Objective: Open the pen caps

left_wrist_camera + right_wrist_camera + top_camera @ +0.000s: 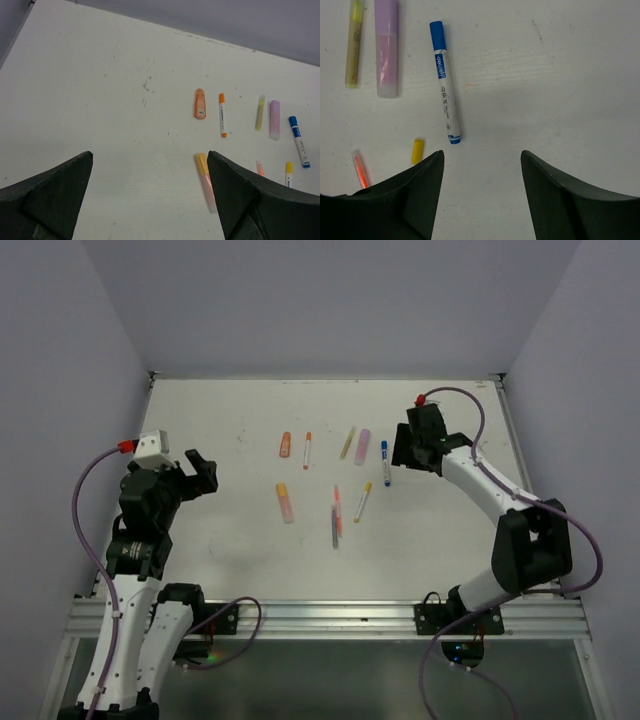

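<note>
Pen (446,95): light, stiff, slick, may roll; pinch white barrel, pull blue cap (437,35). Right end effector (481,155), left end effector (150,154): spread, empty.

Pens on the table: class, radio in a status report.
Left gripper open, empty. Right gripper open, empty. Slim white plastic marker, blue cap on, lying free. Nothing blocking it.

A scuffed white table (200,530) bears the pens (286,503) lying flat, scattered mid-table; blue-capped marker (386,462) rightmost
</note>
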Available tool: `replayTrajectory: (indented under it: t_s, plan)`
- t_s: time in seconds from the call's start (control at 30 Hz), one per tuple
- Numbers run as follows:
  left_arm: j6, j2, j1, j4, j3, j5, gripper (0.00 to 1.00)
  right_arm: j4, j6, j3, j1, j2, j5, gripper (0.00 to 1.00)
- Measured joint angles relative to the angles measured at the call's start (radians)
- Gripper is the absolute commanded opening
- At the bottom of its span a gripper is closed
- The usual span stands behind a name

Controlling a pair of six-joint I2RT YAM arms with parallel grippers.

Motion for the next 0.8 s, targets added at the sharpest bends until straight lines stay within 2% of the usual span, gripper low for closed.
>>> replayTrajectory:
  t_s: [0.03,0.27,0.67,0.8]
  plan:
    - [0.0,-0.002,0.0,0.008,-0.024,0.0,1.0,0.005,0.0,0.016,0.0,0.045,-0.015,0.62]
    - [-0.003,0.023,0.0,0.044,-0.13,0.0,1.0,0.036,-0.002,0.127,0.001,0.28,-0.097,0.55]
    - [-0.003,0.047,0.0,0.084,-0.135,0.0,1.0,0.051,-0.003,0.23,0.018,0.482,-0.114,0.46]
    - [-0.003,0.047,0.0,0.089,-0.135,0.0,1.0,0.049,-0.005,0.244,0.026,0.52,-0.097,0.37]
